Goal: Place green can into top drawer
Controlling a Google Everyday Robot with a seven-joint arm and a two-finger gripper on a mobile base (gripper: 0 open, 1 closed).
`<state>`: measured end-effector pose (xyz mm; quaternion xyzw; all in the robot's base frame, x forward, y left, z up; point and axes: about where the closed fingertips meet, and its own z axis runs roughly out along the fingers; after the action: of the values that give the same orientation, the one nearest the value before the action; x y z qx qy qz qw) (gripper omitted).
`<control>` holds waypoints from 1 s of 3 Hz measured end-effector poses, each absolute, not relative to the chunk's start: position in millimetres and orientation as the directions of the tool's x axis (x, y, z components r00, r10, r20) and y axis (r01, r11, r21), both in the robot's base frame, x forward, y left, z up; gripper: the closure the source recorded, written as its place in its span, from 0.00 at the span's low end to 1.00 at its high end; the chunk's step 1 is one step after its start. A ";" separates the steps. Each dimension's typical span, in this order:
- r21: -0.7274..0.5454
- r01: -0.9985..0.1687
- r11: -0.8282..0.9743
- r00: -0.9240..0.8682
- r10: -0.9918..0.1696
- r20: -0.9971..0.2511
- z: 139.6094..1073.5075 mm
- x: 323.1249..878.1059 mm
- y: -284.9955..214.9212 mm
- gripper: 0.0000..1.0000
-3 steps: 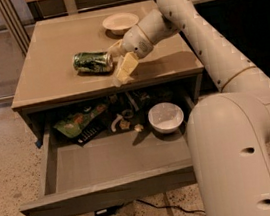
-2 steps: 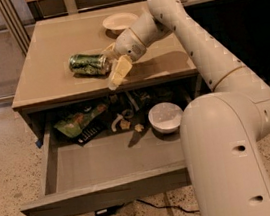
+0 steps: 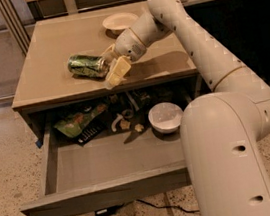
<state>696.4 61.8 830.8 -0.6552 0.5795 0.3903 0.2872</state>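
The green can [image 3: 87, 66] lies on its side on the tan cabinet top [image 3: 55, 46], near the front edge. My gripper [image 3: 109, 66] is at the can's right end, its pale fingers [image 3: 117, 71] touching or nearly touching it. The top drawer [image 3: 108, 164] is pulled wide open below the cabinet top, its front panel [image 3: 105, 194] toward the camera.
A small white dish [image 3: 119, 21] sits at the back of the cabinet top. In the drawer's rear lie a flat green snack bag [image 3: 76, 121], a white bowl [image 3: 165, 117] and small dark and pale items [image 3: 127, 124]. My arm [image 3: 210, 68] spans the right side.
My gripper and the can have shifted left along the cabinet top, the gripper staying at the can's right end.
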 end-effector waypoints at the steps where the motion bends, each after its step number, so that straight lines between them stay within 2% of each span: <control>1: 0.076 -0.984 -0.163 0.024 -0.535 -0.844 830.8 696.4 61.8 0.43; 2: 0.076 -0.984 -0.163 0.024 -0.535 -0.844 830.8 696.4 61.8 0.53; 3: 0.076 -0.984 -0.163 0.024 -0.535 -0.844 830.8 696.5 61.8 0.37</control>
<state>696.5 61.8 830.8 -0.6552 0.5795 0.3903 0.2872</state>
